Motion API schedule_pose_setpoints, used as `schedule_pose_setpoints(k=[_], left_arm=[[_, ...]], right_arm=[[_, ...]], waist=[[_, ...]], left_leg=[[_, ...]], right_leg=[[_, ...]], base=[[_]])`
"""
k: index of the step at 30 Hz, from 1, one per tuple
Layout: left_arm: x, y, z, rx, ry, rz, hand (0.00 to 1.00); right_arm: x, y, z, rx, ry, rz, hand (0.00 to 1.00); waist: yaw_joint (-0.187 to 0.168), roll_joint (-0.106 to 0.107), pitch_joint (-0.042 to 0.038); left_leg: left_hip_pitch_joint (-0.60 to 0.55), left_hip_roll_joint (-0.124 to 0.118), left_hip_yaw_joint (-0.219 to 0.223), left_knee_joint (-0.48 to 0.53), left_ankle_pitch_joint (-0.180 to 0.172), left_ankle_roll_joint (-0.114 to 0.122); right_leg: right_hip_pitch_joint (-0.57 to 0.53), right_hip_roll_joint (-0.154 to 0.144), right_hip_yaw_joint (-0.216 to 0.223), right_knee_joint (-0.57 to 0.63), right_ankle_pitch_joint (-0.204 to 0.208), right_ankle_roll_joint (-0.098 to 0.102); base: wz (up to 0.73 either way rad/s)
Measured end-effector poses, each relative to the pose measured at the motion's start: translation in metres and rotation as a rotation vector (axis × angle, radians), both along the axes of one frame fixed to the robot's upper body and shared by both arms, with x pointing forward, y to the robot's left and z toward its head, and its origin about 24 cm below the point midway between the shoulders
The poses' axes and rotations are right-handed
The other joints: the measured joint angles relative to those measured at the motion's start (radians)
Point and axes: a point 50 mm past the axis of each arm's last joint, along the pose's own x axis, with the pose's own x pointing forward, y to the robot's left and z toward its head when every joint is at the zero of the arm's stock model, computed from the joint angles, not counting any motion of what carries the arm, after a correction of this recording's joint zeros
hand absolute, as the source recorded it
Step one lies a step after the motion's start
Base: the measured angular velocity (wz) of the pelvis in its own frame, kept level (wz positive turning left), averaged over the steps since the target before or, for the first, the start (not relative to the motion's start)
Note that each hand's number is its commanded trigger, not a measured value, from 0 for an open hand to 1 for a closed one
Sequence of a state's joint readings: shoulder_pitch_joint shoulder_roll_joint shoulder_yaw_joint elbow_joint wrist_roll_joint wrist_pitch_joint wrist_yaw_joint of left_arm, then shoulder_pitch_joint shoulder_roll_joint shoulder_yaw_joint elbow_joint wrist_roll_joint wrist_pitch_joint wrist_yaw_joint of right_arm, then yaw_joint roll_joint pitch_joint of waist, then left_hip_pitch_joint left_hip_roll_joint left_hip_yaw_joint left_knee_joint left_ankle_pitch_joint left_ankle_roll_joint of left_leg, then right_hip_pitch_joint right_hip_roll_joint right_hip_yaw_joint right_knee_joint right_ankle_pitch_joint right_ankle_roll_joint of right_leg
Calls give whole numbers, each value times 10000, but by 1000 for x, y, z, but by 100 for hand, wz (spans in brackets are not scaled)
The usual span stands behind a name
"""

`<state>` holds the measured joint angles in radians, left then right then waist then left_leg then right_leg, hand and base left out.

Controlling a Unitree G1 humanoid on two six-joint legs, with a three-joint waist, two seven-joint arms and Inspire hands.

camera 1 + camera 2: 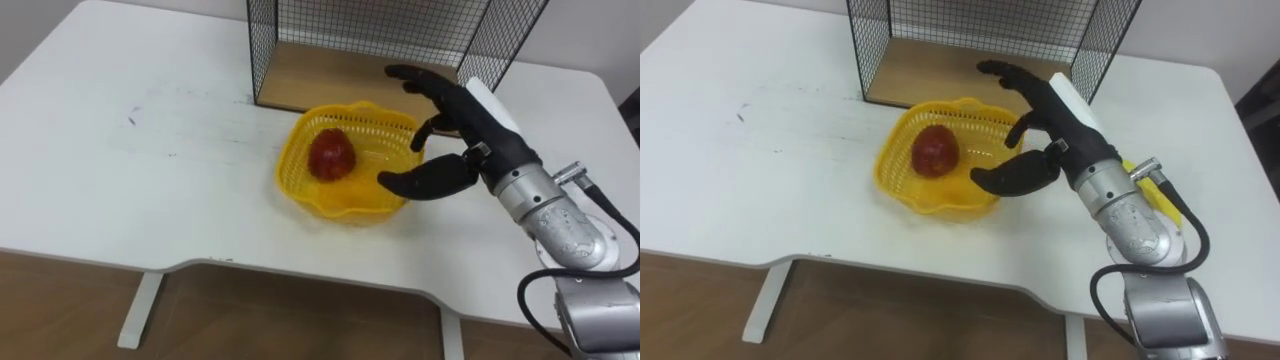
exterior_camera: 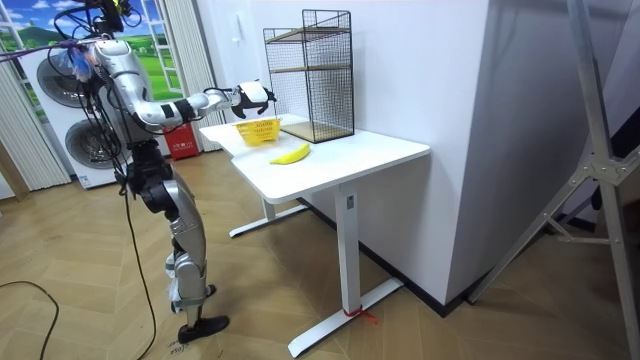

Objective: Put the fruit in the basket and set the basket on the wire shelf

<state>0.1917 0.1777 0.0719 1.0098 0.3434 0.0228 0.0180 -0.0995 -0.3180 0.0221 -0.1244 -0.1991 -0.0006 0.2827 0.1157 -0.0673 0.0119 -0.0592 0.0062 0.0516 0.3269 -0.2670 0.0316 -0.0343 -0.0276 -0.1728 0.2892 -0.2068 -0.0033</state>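
My right hand [image 1: 472, 122], fingers spread and holding nothing, hovers at the right rim of the yellow basket [image 1: 292, 168], the apple [image 1: 331, 153] inside just left of my thumb, the banana [image 2: 290, 154] on the table [image 1: 150, 180] under my forearm, the wire shelf [image 1: 300, 40] behind.

No text, label, number or sign is legible on anything in view (the few small dark marks [image 1: 131, 117] on the table [image 1: 120, 200] are too small to tell as writing).
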Motion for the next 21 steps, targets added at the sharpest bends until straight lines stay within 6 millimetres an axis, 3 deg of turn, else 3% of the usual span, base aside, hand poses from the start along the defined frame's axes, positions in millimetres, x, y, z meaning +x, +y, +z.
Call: schedule_pose_setpoints(k=[21], left_arm=[[-1,1,0,6,12,44,0]], right_arm=[[0,-1,0,-31,-11,-34,0]], waist=[[-35,197,-3]], left_leg=[[6,7,2,8,0,0]], right_leg=[[-8,-8,21,24,1,-2]], base=[[0]])
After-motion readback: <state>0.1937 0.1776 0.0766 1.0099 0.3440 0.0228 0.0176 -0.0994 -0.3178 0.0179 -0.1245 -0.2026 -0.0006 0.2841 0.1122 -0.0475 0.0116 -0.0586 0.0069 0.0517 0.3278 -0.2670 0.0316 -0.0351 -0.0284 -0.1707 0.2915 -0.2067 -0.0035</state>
